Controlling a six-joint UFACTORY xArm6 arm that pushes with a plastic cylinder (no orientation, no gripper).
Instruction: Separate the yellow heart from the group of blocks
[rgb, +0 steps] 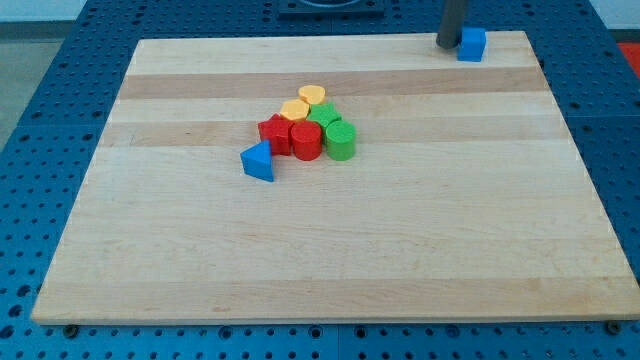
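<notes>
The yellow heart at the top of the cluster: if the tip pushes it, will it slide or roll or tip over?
The yellow heart looks low and flat-bottomed, so it would probably slide, not roll or tip. It touches a yellow block, which may get dragged along. My tip is far off, beside the blue block.

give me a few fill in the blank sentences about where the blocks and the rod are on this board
My tip stands at the view's top right, just left of a ____ block.
The yellow heart lies at the ____ edge of the cluster, as the view shows it.
The blue triangle sits at the cluster's lower ____.
Beside the red cylinder stands a ____ cylinder.

Missing words: blue; top; left; green
</notes>
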